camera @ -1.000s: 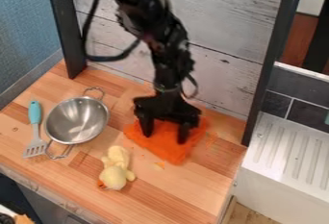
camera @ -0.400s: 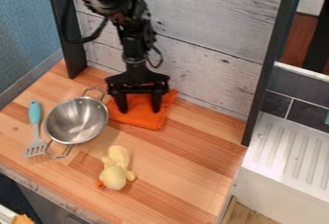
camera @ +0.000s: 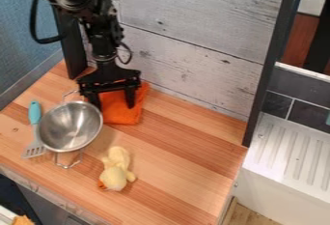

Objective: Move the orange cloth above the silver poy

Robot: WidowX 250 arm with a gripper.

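The black tool (camera: 114, 106), its two fingers spread apart, hangs left of the frame's centre above one orange cloth (camera: 121, 115), which lies on the desk (camera: 187, 147) beneath and between them. Just beside, at left, sits one silver pot (camera: 69, 126); beyond it, one turquoise-handled spatula (camera: 34, 114). One yellow plush toy (camera: 115, 174) lies lower down.

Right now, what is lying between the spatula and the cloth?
The pot lies between the spatula and the cloth, as the camera view shows.
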